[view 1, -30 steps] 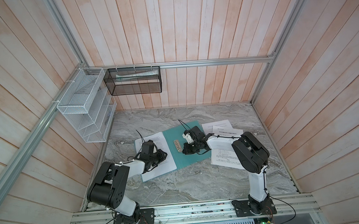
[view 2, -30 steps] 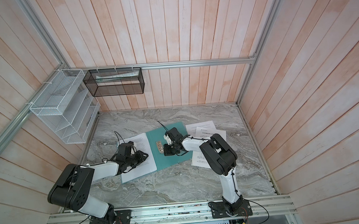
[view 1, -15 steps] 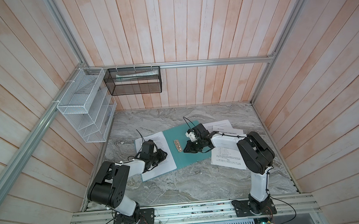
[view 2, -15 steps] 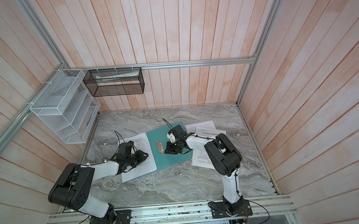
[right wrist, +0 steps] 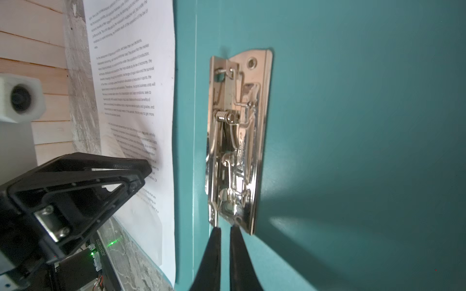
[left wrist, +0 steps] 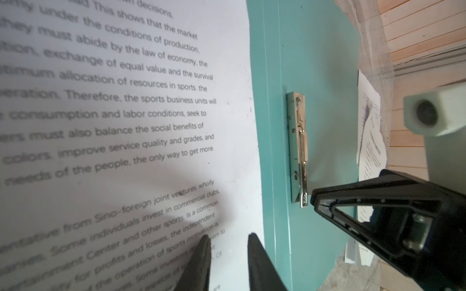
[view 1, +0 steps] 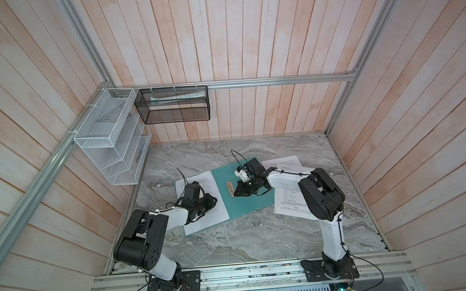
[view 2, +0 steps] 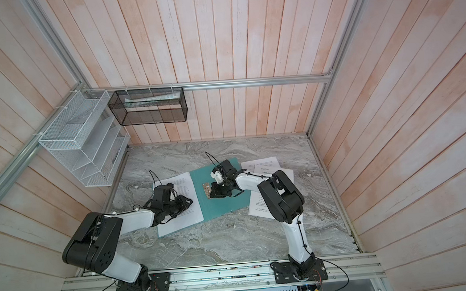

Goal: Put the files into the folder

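Top views show a grey stone table (view 1: 232,243) inside pink wood walls (view 1: 247,40). My right gripper (right wrist: 224,229) is closed; my left gripper (left wrist: 228,236) gapes slightly.

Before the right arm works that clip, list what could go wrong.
The right gripper sits only at the clip's lever end, so it may slip off. The left gripper rests on the sheet near one edge; sliding could buckle it. Loose sheets beside the right arm could get dragged.
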Robot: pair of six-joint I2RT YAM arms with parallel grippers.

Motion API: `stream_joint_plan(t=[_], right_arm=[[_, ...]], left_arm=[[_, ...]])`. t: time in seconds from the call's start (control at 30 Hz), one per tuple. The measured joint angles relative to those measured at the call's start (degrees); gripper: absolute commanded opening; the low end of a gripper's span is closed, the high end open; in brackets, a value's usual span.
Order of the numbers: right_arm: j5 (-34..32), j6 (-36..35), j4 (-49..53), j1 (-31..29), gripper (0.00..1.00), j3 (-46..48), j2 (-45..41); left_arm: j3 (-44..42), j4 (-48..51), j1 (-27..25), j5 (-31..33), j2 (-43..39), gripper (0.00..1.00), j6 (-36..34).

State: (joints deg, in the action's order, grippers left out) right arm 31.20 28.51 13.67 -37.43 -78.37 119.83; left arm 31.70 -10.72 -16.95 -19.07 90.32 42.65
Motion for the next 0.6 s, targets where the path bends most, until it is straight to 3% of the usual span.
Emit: stream_joint_plan(t=[0.6], right_arm=[[1.07,0.28,-0.04,-0.02,0.1,-2.27,2.34]], left_arm=[[-0.04,0.17,0.0,0.07,-0.13,0.29,-0.42]])
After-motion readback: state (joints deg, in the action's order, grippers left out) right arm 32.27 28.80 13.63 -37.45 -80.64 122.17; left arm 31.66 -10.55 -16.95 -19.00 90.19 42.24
